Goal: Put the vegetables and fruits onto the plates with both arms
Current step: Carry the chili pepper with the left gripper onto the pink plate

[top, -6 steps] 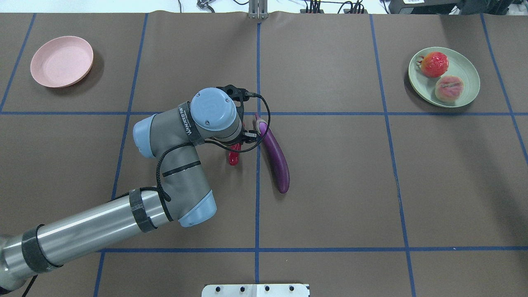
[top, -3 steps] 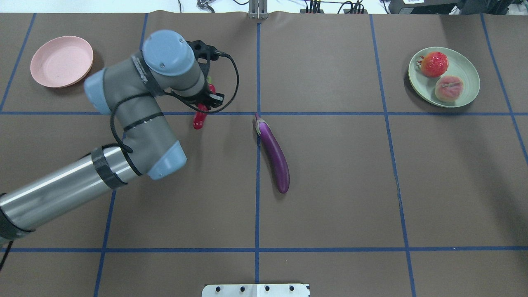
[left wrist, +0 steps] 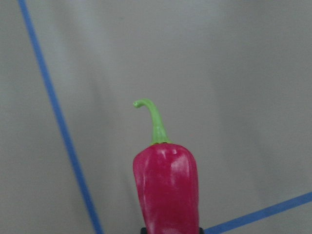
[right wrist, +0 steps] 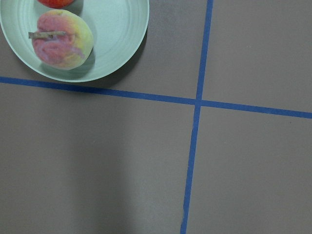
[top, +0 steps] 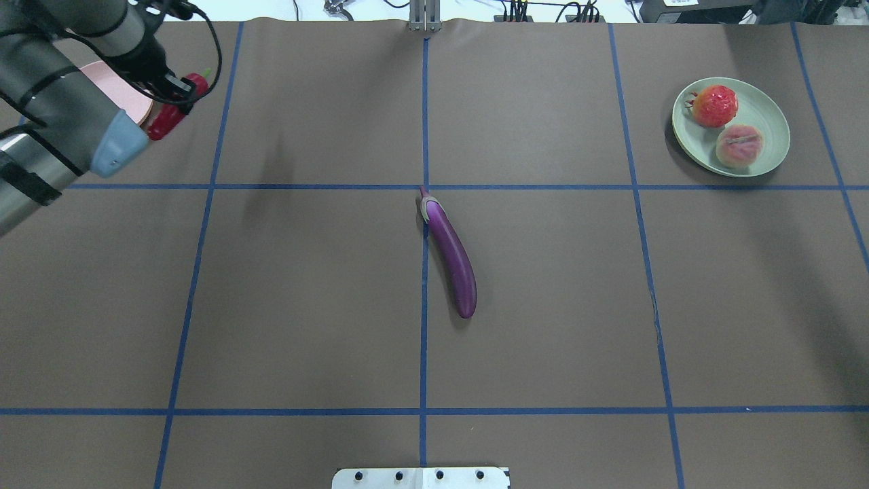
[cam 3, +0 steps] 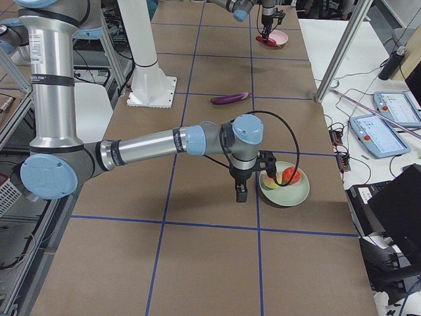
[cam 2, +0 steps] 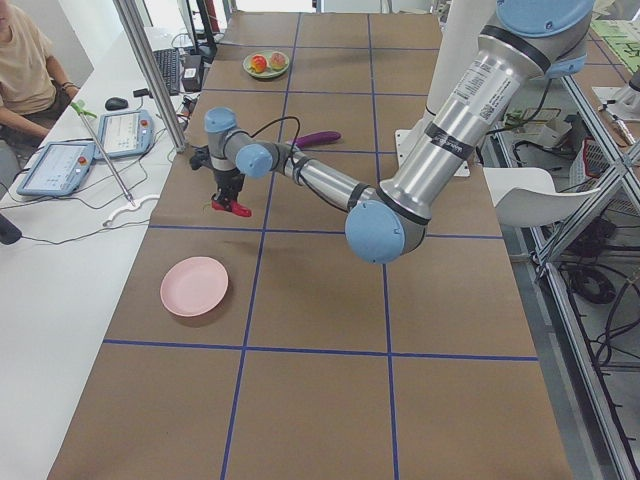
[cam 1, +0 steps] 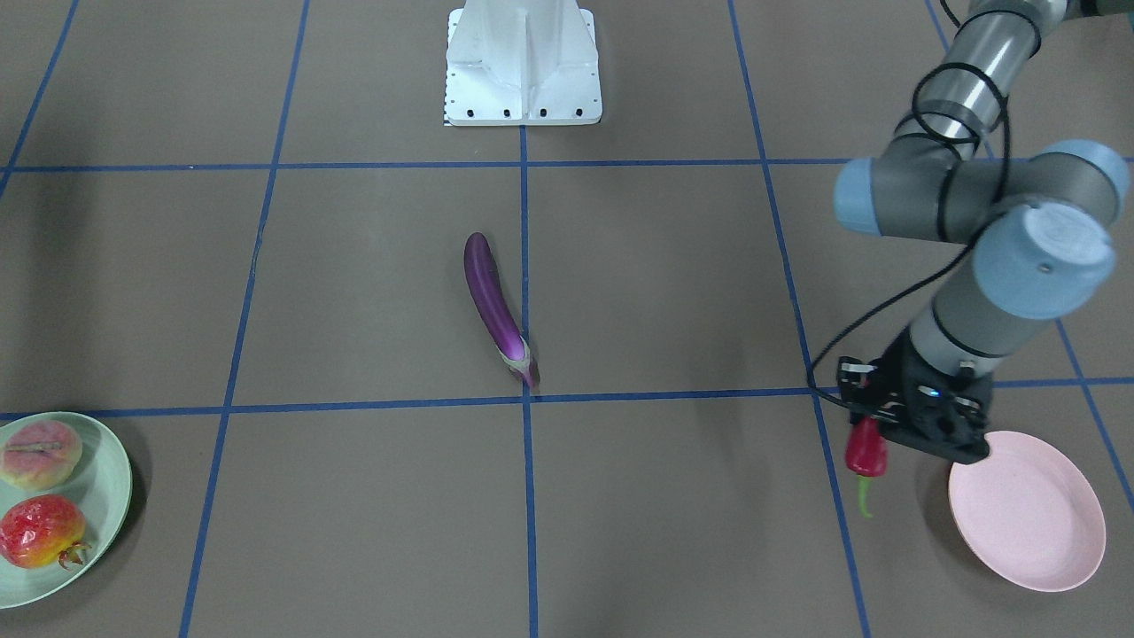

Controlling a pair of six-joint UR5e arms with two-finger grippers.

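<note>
One wrinkled red chili pepper is clamped in the black left gripper, lower right, beside the pale pink plate. Mid-frame the long purple eggplant lies on the brown blue-taped tabletop (right gripper: cannot tell).

A brown surface is crossed by blue tape lines. In the exterior left view, a white desk with tablets fills the frame's left.
</note>
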